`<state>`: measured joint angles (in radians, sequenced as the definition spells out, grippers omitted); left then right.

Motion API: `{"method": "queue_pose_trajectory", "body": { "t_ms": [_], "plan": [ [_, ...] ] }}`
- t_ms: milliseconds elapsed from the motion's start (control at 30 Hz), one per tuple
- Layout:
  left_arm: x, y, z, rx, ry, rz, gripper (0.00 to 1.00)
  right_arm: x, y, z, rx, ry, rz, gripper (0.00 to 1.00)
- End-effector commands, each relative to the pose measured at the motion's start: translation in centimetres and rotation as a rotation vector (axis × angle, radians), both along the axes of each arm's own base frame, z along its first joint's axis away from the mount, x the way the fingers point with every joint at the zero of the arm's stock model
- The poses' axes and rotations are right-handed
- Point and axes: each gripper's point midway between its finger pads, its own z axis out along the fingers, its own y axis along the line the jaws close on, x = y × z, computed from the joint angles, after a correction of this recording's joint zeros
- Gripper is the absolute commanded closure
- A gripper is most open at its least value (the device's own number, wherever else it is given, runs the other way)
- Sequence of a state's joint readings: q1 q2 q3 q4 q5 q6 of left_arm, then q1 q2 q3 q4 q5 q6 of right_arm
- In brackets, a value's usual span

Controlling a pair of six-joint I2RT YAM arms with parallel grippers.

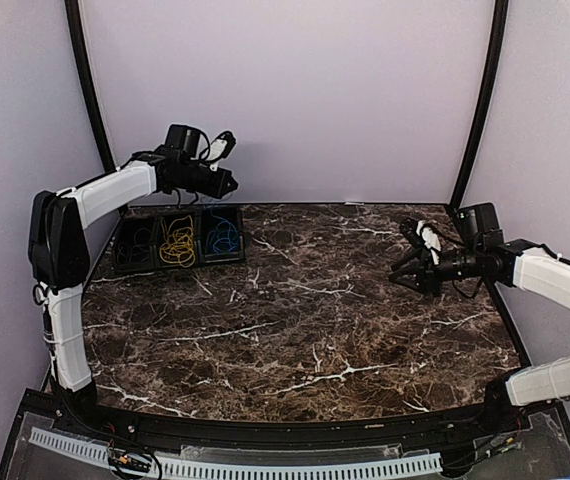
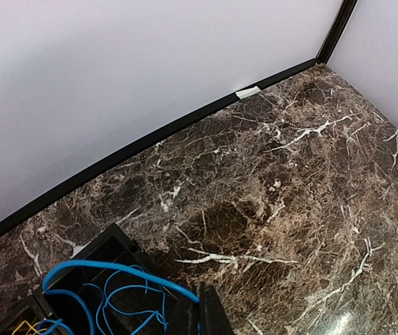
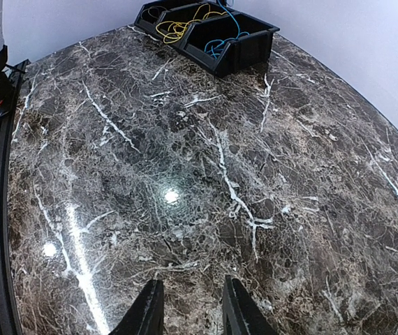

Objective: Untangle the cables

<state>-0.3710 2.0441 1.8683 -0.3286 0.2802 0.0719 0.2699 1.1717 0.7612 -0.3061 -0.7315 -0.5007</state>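
Note:
The blue cable (image 1: 222, 237) lies in loose loops in the right compartment of a black tray (image 1: 180, 262) at the back left. The yellow cable (image 1: 177, 241) fills the middle compartment. My left gripper (image 1: 232, 183) hangs above the tray's right end. In the left wrist view it (image 2: 206, 296) is shut, and a slack strand of the blue cable (image 2: 115, 269) runs up into its tips. The right wrist view shows a blue strand (image 3: 235, 17) rising out of the tray. My right gripper (image 1: 403, 271) hovers over the table's right side, open (image 3: 188, 287) and holding nothing.
A black coiled cable (image 1: 137, 240) sits in the tray's left compartment. The tray (image 3: 248, 50) stands near the back wall, where a black rail (image 2: 150, 143) edges the marble table (image 1: 305, 310). Dark posts rise at the back corners.

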Motion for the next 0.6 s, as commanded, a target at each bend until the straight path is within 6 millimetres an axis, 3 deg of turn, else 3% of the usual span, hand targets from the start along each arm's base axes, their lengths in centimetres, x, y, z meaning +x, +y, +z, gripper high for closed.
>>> {"method": "queue_pose_trajectory", "body": {
  "t_ms": [0, 567],
  "plan": [
    [0.0, 0.0, -0.4, -0.002, -0.007, -0.01, 1.0, 0.4, -0.2, 0.3, -0.001, -0.041, -0.007, 0.7],
    [-1.2, -1.7, -5.6, -0.132, 0.145, -0.035, 1.0, 0.3, -0.4, 0.3, -0.003, -0.051, -0.01, 0.7]
  ]
}}
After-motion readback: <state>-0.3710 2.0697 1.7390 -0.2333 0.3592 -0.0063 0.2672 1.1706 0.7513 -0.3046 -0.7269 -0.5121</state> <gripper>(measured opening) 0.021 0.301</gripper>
